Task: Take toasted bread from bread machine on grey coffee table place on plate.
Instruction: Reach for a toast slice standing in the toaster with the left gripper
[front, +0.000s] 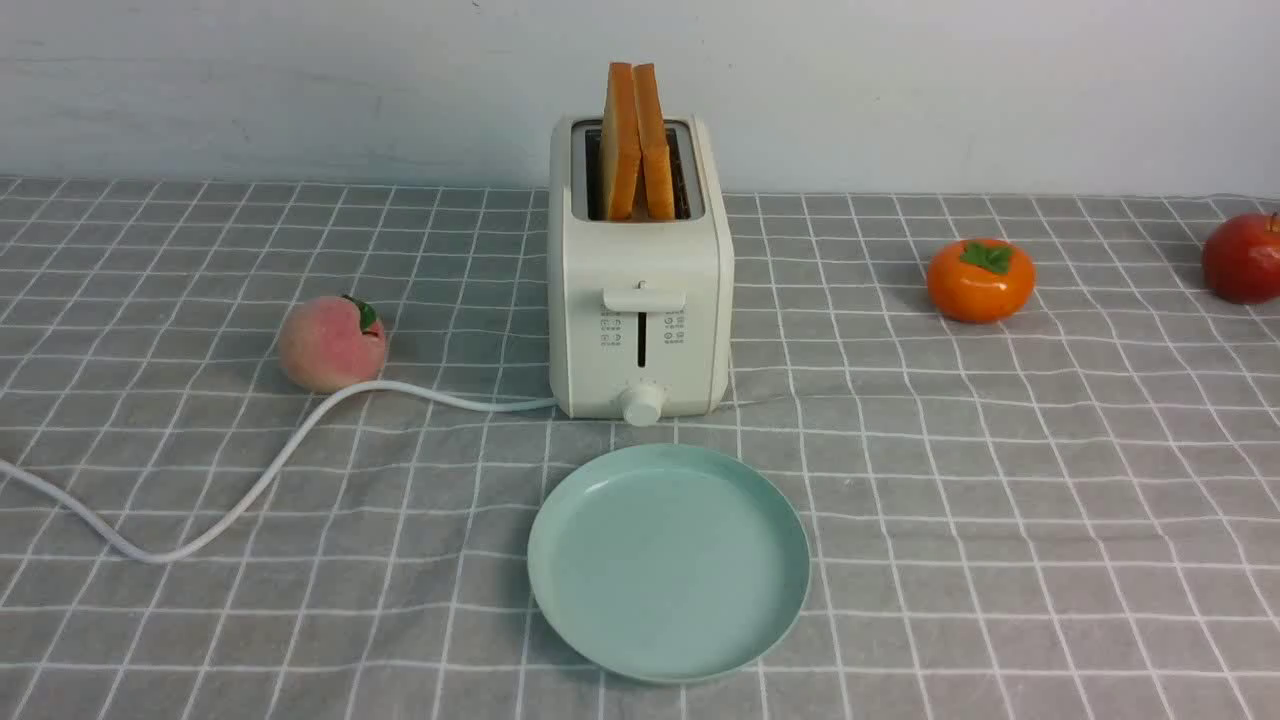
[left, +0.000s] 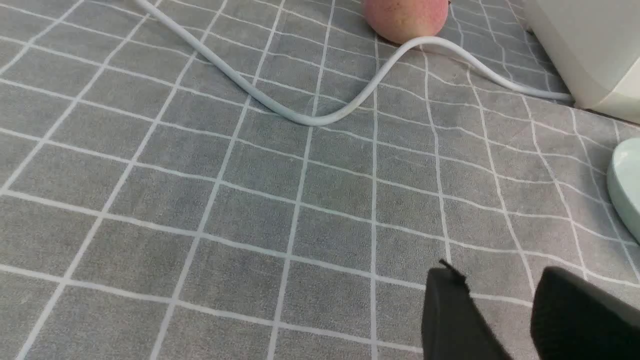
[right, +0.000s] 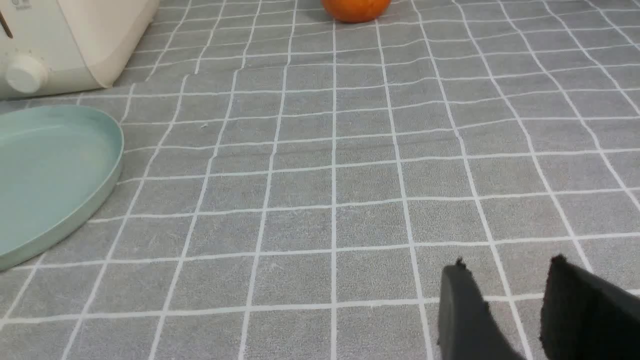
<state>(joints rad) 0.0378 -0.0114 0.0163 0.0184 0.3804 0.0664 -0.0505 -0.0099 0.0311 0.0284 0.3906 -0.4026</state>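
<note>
Seeing toasted bread (front: 636, 140) standing in the bread machine (front: 640, 270), plate (front: 668, 565) in front; my left gripper (left: 497, 280) and right gripper (right: 507, 270) both parted, holding nothing

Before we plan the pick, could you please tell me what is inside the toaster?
Two slices of toast stand in the toaster, side by side, with their tops sticking out. Their lower parts are hidden inside it.

The grey white-gridded coffee table (front: 1000, 500) carries a cream-white bread machine (front: 640, 330). A round mint-green plate (front: 668, 565) lies before it, a pink peach (front: 330, 345) to its left and an orange persimmon (front: 980, 282) to its right.
</note>
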